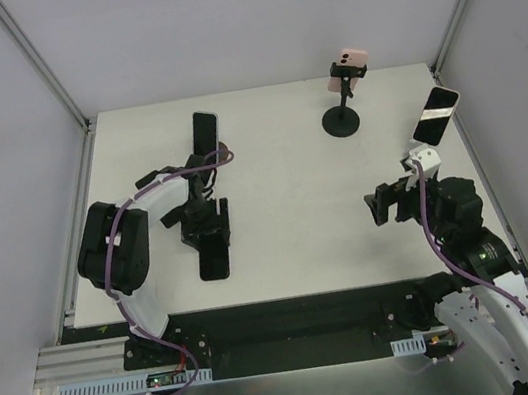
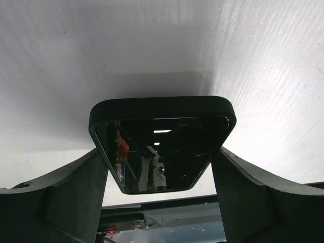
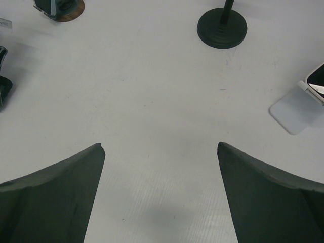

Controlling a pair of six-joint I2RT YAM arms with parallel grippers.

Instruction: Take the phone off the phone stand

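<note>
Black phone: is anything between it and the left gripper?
Nothing visible. The black phone sits between the fingers of the left gripper, which touch both its edges; above it only open space shows.

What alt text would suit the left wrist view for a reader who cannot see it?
A black phone with a dark glossy screen fills the centre, held between the two dark fingers of the left gripper. Behind it is a plain white surface; the screen mirrors a small green light.

Left hand (image 2: 159,152) clamps a phone (image 2: 161,109); right hand (image 3: 160,146) hangs spread wide.
</note>
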